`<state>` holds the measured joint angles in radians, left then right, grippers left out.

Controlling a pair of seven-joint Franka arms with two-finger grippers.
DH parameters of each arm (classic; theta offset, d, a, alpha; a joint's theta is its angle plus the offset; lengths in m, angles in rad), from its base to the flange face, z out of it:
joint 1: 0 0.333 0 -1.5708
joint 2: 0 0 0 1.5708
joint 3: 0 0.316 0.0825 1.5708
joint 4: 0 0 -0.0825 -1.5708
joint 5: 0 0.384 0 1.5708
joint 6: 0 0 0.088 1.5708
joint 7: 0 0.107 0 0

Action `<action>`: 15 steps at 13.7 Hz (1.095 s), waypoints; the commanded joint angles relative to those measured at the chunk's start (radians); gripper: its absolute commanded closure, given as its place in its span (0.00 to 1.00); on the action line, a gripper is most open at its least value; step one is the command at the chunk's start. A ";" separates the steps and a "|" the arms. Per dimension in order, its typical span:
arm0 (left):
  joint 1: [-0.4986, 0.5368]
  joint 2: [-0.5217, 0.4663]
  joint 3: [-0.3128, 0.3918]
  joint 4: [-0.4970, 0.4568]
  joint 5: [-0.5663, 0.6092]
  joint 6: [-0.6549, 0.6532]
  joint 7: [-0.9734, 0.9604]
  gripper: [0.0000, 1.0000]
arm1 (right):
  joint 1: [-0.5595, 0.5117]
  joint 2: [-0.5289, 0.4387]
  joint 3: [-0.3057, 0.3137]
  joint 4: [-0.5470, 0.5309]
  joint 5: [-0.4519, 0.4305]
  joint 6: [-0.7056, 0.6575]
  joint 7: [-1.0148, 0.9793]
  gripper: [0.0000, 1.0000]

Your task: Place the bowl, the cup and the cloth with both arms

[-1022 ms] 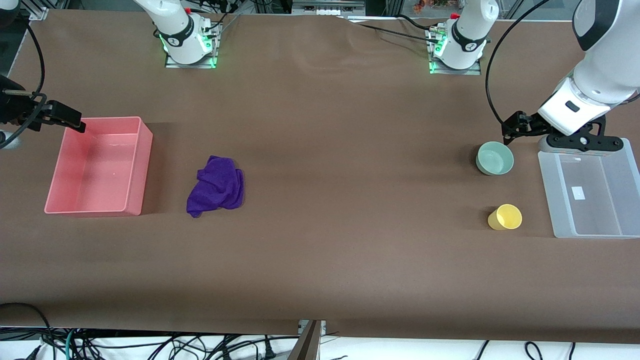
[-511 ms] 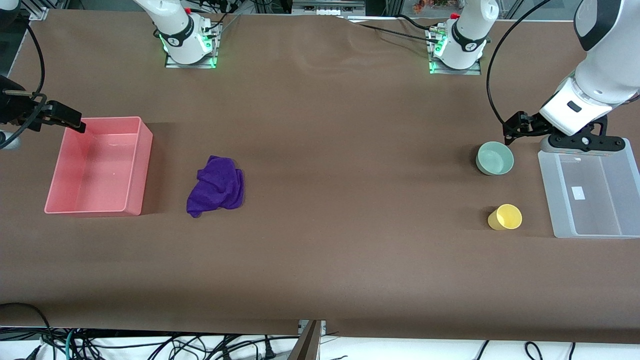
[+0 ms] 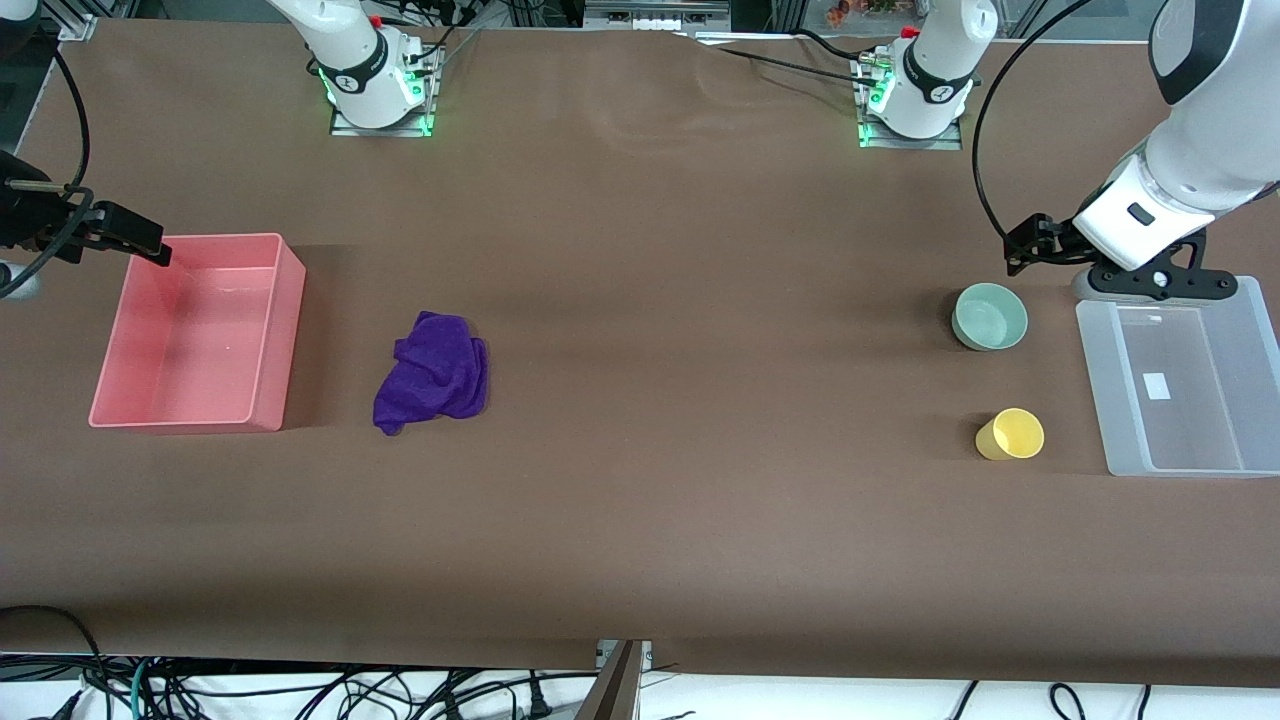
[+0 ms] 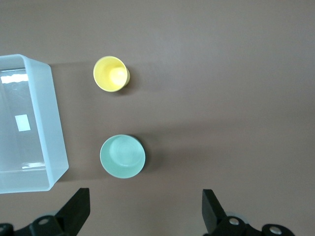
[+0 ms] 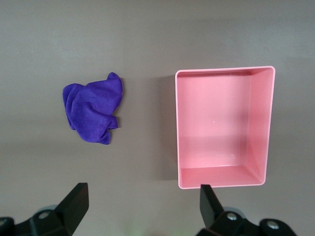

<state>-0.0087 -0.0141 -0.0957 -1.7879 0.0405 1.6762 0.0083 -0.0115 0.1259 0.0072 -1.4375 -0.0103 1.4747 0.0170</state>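
The mint-green bowl stands upright toward the left arm's end of the table. The yellow cup stands nearer the front camera than the bowl. The purple cloth lies rumpled beside the pink bin. My left gripper hangs open and empty over the clear bin's end nearest the bases. Its wrist view shows the left gripper, the bowl and the cup. My right gripper is at the view's edge by the pink bin. In its wrist view the right gripper is open and empty, with the cloth off to one side.
A pink bin sits toward the right arm's end and also shows in the right wrist view. A clear plastic bin sits at the left arm's end beside the cup and bowl, and also shows in the left wrist view. Both bins hold nothing.
My left gripper has shifted slightly toward the bases, still open. The right arm, bowl, cup and cloth have not moved.
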 commanded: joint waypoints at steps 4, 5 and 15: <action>0.052 0.025 0.005 -0.008 0.009 -0.053 0.159 0.00 | -0.001 0.004 -0.004 0.012 0.016 0.003 -0.019 0.00; 0.078 0.035 0.005 -0.019 0.016 -0.049 0.230 0.00 | 0.004 0.017 -0.003 0.012 0.007 0.001 -0.014 0.00; 0.223 0.123 0.005 -0.531 0.021 0.673 0.562 0.00 | 0.016 0.196 0.028 -0.222 0.009 0.291 -0.002 0.00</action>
<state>0.2060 0.0761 -0.0842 -2.2346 0.0431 2.2208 0.5306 -0.0069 0.2801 0.0144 -1.5886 -0.0098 1.6431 0.0169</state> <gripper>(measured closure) 0.000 0.000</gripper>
